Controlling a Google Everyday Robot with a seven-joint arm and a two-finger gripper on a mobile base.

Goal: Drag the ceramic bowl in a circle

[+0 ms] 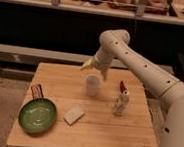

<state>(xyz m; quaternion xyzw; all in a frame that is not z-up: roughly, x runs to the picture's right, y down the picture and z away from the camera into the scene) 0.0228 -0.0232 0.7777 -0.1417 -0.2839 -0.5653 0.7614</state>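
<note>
The ceramic bowl [37, 115] is wide, shallow and glossy green with a darker rim. It sits at the front left of the wooden table [103, 132], close to the left edge. My gripper [89, 65] hangs at the end of the white arm [137, 61], above the back middle of the table. It is well behind and to the right of the bowl, just above a small translucent white cup [92, 84].
A pale sponge-like block [74, 115] lies just right of the bowl. A small dark packet [36, 91] lies behind the bowl. A white rooster figure with a red comb [121, 102] stands right of the cup. A railing and shelves run behind the table.
</note>
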